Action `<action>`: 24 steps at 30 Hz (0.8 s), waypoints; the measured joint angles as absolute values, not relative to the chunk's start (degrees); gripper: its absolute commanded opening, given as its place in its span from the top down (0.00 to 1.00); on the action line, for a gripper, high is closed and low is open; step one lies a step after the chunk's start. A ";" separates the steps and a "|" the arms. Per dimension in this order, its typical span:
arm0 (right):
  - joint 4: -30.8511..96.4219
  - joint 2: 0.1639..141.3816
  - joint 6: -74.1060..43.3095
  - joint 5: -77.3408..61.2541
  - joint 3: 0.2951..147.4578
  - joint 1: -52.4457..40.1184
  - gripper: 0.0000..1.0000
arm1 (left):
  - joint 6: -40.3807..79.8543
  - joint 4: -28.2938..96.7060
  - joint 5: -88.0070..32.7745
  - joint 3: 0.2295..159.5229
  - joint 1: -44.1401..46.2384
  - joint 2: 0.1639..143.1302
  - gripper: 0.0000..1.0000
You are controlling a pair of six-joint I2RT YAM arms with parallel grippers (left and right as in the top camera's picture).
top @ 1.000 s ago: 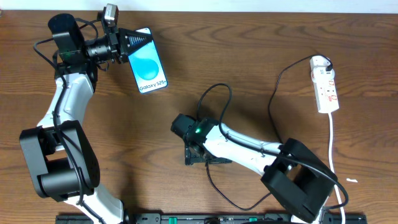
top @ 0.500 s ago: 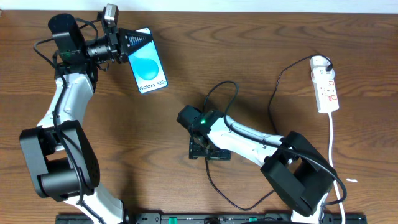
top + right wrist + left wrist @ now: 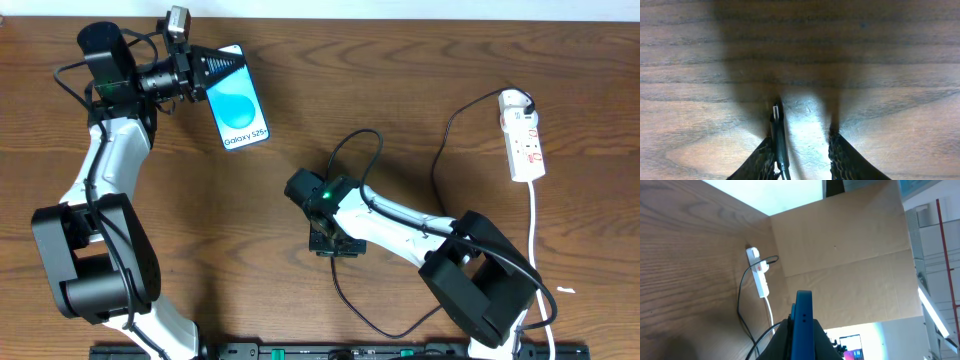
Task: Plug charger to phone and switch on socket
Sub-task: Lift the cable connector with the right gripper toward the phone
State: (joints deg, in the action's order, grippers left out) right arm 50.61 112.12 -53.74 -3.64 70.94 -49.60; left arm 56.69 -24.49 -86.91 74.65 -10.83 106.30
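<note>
Clamping the blue phone (image 3: 240,105), left claw (image 3: 224,68) — right claw (image 3: 802,145) half-open astride thin black charger (image 3: 778,136).

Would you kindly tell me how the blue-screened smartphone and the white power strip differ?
The blue-screened smartphone is clamped in the left gripper; the white power strip lies untouched. The smartphone is wider; the strip has a black cable plugged in. Both are flat rectangles.

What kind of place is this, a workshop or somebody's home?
Most likely a robotics lab's test bench, not a home: two robot arms stand at a wooden table, a bare cardboard sheet screens it off, with a phone and power strip as props.
</note>
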 measured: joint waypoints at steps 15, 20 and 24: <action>50.72 112.12 -53.41 -3.84 70.94 -49.60 0.85 | 56.69 -24.49 -86.91 74.63 -10.83 106.30 0.93; 50.76 112.12 -53.45 -4.08 70.98 -49.60 0.99 | 56.69 -24.49 -86.91 74.65 -10.83 106.30 0.93; 50.81 112.12 -53.41 -4.10 71.02 -49.60 0.99 | 56.69 -24.49 -86.91 74.65 -10.83 106.30 0.92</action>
State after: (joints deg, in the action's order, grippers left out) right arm 50.81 112.12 -53.41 -4.10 71.02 -49.60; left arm 56.69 -24.49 -86.91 74.65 -10.83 106.30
